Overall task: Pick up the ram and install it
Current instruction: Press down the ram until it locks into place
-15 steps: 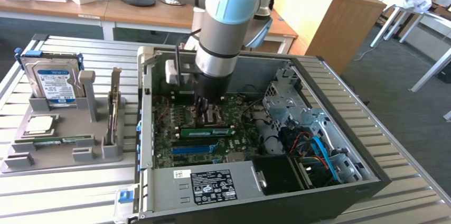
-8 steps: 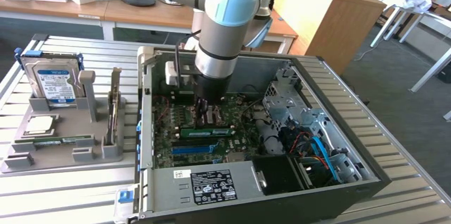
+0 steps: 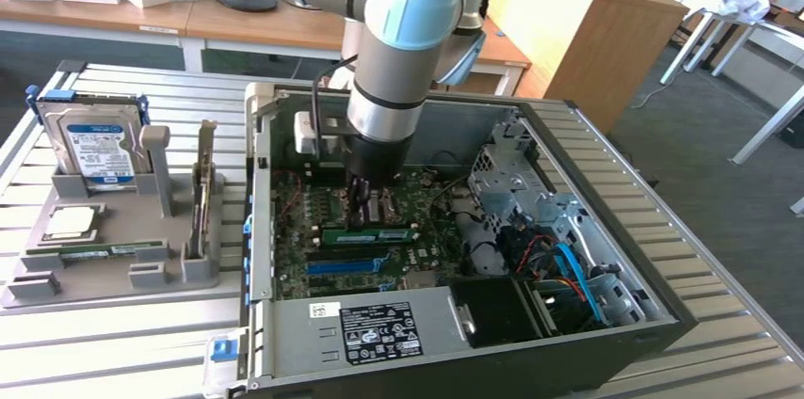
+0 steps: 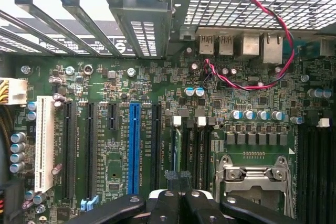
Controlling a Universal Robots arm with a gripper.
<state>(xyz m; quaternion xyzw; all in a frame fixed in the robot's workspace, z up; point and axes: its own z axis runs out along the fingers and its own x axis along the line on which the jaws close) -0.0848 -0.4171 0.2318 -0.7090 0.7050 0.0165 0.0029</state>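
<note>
Exterior view: the ram (image 3: pixel 368 235) lies flat-long across the motherboard (image 3: pixel 329 230) inside the open computer case (image 3: pixel 603 230), its length running toward the case's side walls, just beside the blue slot (image 3: pixel 342 266). Directly above it, the gripper (image 3: pixel 365 214) has its fingers (image 4: pixel 181 203) closed together, pressing on the ram's top edge.

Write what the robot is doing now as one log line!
tool: shut, inside computer case | ram: green strip on motherboard, right beneath tool
</note>
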